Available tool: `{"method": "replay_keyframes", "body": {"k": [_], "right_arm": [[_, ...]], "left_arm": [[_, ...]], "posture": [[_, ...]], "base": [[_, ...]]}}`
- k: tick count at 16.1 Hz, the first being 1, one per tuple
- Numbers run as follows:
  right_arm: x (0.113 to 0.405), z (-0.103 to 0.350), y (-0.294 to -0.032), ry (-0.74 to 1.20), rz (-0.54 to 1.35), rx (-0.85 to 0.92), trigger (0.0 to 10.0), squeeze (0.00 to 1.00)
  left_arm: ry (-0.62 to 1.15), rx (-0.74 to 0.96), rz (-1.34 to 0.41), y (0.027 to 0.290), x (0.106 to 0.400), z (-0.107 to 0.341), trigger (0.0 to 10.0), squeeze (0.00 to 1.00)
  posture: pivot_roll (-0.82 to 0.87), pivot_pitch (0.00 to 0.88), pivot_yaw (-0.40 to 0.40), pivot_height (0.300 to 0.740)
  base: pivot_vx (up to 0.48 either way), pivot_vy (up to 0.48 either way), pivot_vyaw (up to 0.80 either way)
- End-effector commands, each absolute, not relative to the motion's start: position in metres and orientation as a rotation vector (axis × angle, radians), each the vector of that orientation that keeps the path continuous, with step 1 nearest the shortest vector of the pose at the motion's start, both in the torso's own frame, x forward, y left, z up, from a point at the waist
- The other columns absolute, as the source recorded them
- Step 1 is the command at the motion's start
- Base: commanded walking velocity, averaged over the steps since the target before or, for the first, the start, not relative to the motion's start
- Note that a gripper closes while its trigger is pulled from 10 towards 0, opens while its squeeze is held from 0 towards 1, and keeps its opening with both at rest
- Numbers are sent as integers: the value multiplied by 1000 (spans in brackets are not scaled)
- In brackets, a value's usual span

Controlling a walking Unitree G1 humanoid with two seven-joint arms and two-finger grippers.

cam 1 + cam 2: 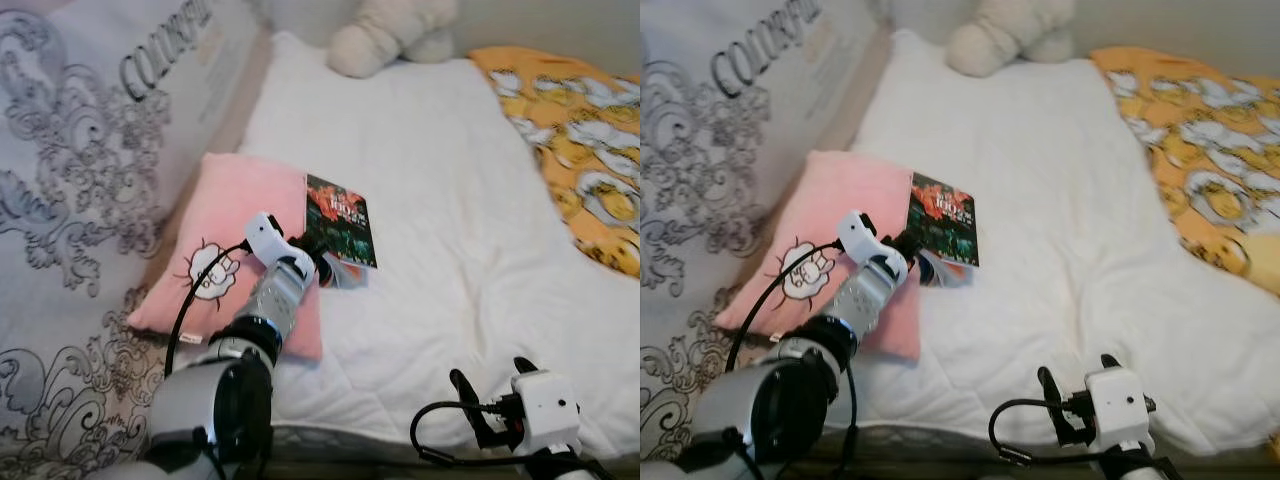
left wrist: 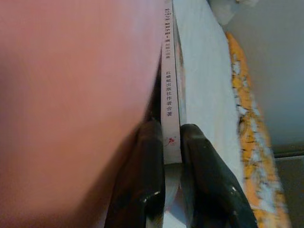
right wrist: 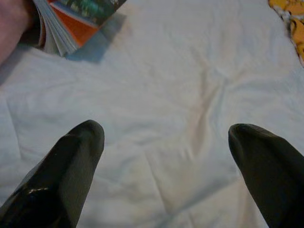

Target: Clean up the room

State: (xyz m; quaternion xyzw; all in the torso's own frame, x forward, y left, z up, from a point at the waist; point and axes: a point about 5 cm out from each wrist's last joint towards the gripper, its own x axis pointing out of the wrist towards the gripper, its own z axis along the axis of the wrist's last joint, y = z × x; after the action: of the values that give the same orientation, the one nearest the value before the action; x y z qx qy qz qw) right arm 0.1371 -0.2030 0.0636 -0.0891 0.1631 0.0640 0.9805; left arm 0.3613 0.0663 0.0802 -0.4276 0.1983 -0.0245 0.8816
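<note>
A book (image 1: 341,220) with a dark red and green cover lies on the white bed, its near edge lifted off the sheet beside a pink pillow (image 1: 222,240). My left gripper (image 1: 318,262) is shut on the book's near corner; in the left wrist view both black fingers (image 2: 147,156) clamp the white spine (image 2: 170,95), with the pillow pressed against one side. My right gripper (image 1: 492,400) hangs open low over the bed's front edge, above bare white sheet (image 3: 161,95), with the book's fanned pages (image 3: 57,28) beyond it.
A cream plush toy (image 1: 390,35) sits at the head of the bed. An orange patterned blanket (image 1: 580,140) covers the right side. A grey patterned cover with lettering (image 1: 80,150) lies along the left. The white sheet (image 1: 450,200) spreads between them.
</note>
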Motion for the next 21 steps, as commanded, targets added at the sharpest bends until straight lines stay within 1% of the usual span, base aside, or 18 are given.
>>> {"method": "replay_keyframes", "body": {"k": [1, 2, 3, 4, 5, 6, 7, 8, 9, 11, 12, 13, 14, 16, 18, 19, 20, 21], "right_arm": [[136, 65, -206, 346, 120, -183, 10000, 0], [136, 64, -206, 348, 120, -183, 10000, 0], [136, 64, -206, 352, 119, -184, 10000, 0], [137, 64, -206, 352, 112, -183, 10000, 0], [138, 64, -206, 350, 108, -181, 10000, 0], [138, 61, -205, 359, 99, -174, 10000, 0], [137, 57, -205, 367, 93, -169, 10000, 0], [137, 56, -205, 370, 92, -168, 10000, 0], [137, 53, -205, 376, 94, -169, 10000, 0], [138, 52, -204, 378, 95, -167, 10000, 0], [137, 50, -203, 387, 100, -166, 10000, 0], [136, 48, -202, 402, 110, -170, 10000, 0], [136, 46, -202, 407, 115, -171, 10000, 0], [136, 45, -203, 413, 124, -175, 10000, 0], [137, 44, -203, 418, 134, -178, 10000, 0], [138, 44, -203, 419, 134, -180, 10000, 0], [138, 43, -203, 421, 136, -181, 10000, 0], [139, 42, -203, 423, 137, -181, 10000, 0]], "left_arm": [[538, -1052, -185, -20, 340, 92, 10000, 0], [537, -1054, -187, -22, 339, 92, 10000, 0], [502, -1028, -245, -30, 340, 102, 10000, 0], [376, -872, -412, -51, 343, 131, 10000, 0], [286, -798, -529, -68, 341, 153, 10000, 0], [276, -890, -588, -77, 338, 164, 10000, 0], [273, -964, -596, -78, 339, 169, 10000, 0], [268, -982, -594, -77, 339, 171, 10000, 0], [215, -991, -619, -78, 340, 182, 10000, 0], [195, -1050, -641, -79, 340, 194, 10000, 0], [269, -1134, -584, -76, 341, 184, 10000, 0], [383, -1163, -481, -70, 339, 156, 10000, 0], [460, -1180, -431, -67, 333, 134, 10000, 0], [541, -1138, -464, -77, 316, 113, 10000, 0], [573, -1138, -573, -106, 297, 122, 10000, 0], [574, -1131, -605, -112, 293, 125, 10000, 0], [633, -1105, -582, -114, 286, 113, 10000, 0], [680, -1082, -529, -111, 282, 100, 10000, 0]], "posture": [[-315, 90, -39, 740], [-311, 84, -36, 740], [-303, 80, -33, 740], [-289, 70, -33, 740], [-283, 69, -29, 740], [-275, 65, -20, 740], [-265, 66, -19, 740], [-263, 66, -17, 740], [-255, 64, -16, 740], [-252, 62, -15, 740], [-249, 68, -18, 740], [-248, 70, -23, 740], [-248, 72, -28, 740], [-244, 74, -36, 740], [-245, 72, -38, 740], [-243, 72, -39, 740], [-243, 69, -37, 740], [-244, 69, -38, 740]], "base": [[0, 0, 0], [0, 0, 0], [0, 0, 0], [0, 0, 0], [0, 0, 0], [0, 0, 0], [0, 0, 0], [0, 0, 0], [0, 0, 0], [0, 0, 0], [0, 0, 0], [0, 0, 0], [0, 0, 0], [0, 0, 0], [0, 0, 0], [0, 0, 0], [0, 0, 0], [0, 0, 0]]}}
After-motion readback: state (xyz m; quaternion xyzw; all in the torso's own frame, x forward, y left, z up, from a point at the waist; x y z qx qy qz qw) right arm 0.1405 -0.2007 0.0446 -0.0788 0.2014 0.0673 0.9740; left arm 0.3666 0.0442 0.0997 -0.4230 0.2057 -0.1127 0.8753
